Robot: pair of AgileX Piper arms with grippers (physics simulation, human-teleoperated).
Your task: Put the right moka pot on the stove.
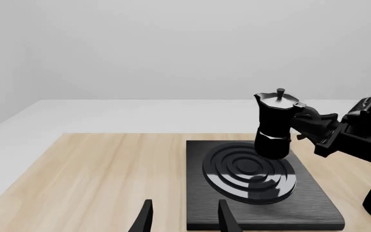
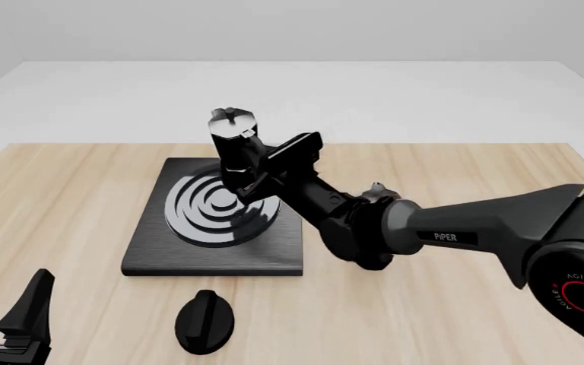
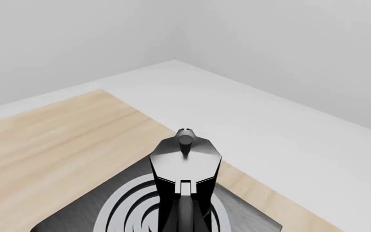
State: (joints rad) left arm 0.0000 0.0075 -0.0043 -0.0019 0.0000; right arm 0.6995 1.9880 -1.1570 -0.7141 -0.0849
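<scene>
The right moka pot [image 2: 235, 150] hangs upright just above the stove [image 2: 160, 247], which lies left of centre on the table [image 2: 455, 304], over the far-right part of its rings; the right hand [image 2: 264, 169] is closed on its loop handle, while the left hand [image 2: 8, 308] waits spread and empty at the near-left corner. It looks rigid, smooth and top-heavy, so the handle is the sound hold, and the only writing I can read is "PIPER" and "AGILEX" on the right arm
</scene>
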